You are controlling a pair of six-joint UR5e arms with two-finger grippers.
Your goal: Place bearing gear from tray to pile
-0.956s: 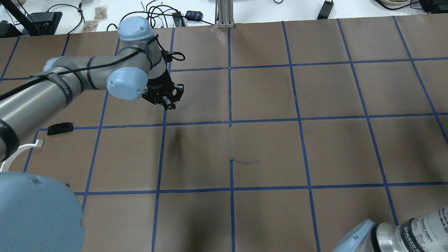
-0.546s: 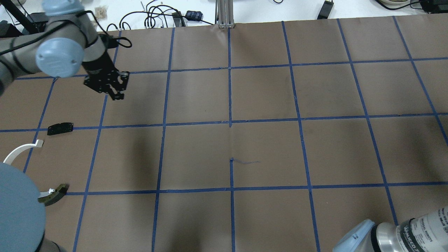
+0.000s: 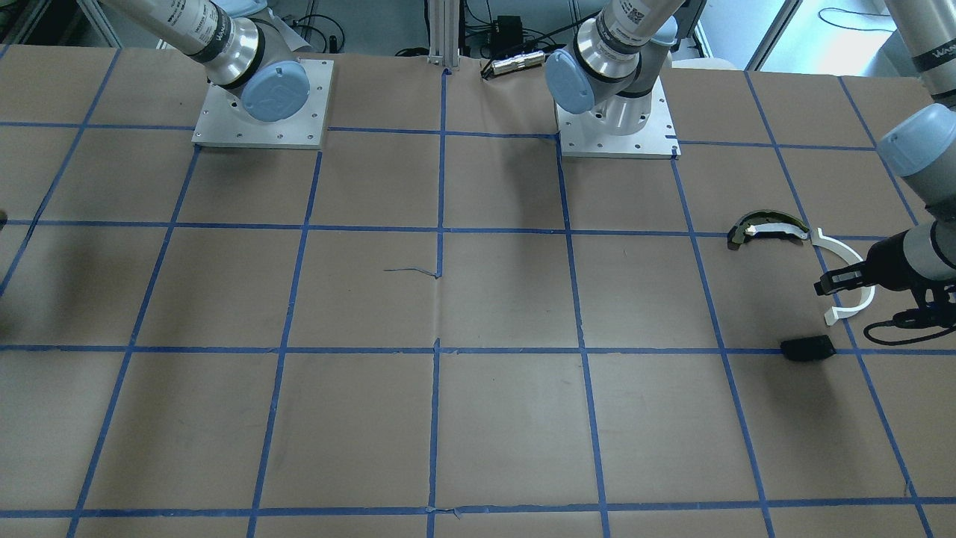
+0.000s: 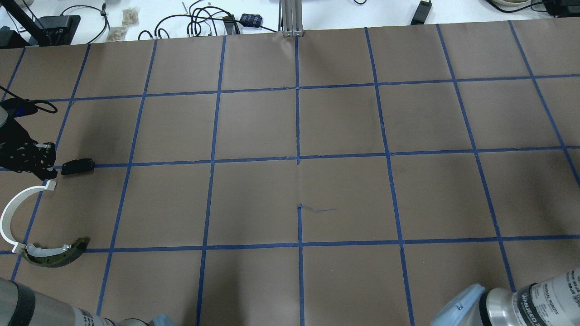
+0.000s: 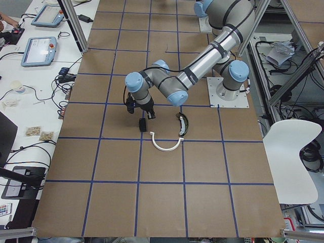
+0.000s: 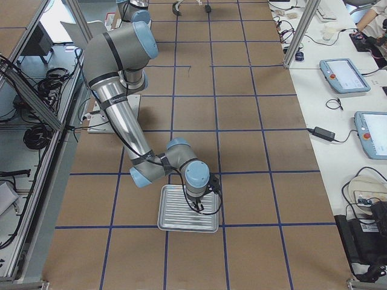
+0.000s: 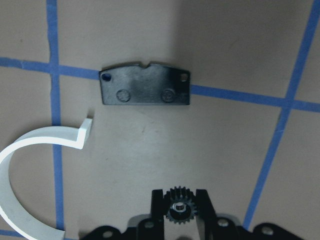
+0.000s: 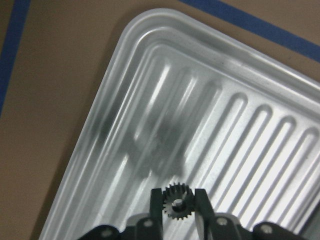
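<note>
My left gripper [image 7: 176, 196] is shut on a small black bearing gear [image 7: 176, 206], held above the table in the pile. The pile is a flat black plate [image 7: 145, 88], a white half-ring strip [image 7: 35, 140] and an olive-and-black shoe-like piece [image 4: 54, 256]. In the overhead view the left gripper [image 4: 43, 160] is just left of the plate [image 4: 78, 166] and above the ring's end [image 4: 13, 208]. My right gripper [image 8: 176, 196] is shut on a second black gear [image 8: 175, 202] over the ribbed metal tray [image 8: 125, 50].
The tray [image 6: 175, 212] lies at the table's end on my right side, under the right arm. Brown paper with a blue tape grid covers the table. Cables and small devices lie beyond the far edge [image 4: 204, 20].
My left arm has swung left from the table's middle-left squares to the pile, and its gripper now hangs beside the black plate. The shoe-like piece, earlier hidden by the arm, now shows.
</note>
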